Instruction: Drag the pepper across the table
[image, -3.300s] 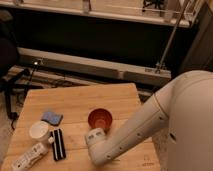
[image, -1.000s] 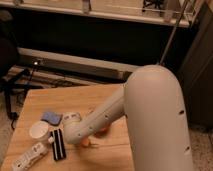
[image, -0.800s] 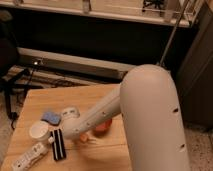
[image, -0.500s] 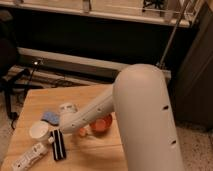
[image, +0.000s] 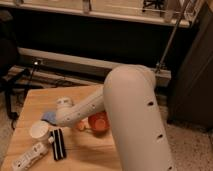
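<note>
The pepper (image: 80, 126) shows as a small orange piece on the light wooden table (image: 95, 155), just left of the round orange-red bowl (image: 100, 122) and partly hidden under my arm. My white arm reaches from the right across the table's middle. The gripper (image: 62, 109) is at the arm's left end, above the table's left part, holding the pepper and next to a blue object. The arm hides part of the bowl and most of the pepper.
A white cup (image: 39, 130), a blue object (image: 48, 117), a black rectangular object (image: 58, 144) and a white bottle (image: 29, 155) lie on the table's left front part. A dark wall with a metal rail stands behind the table.
My arm has swung leftward and away from the front edge, so its end now sits over the left part. The bowl and the left-side objects have stayed put.
</note>
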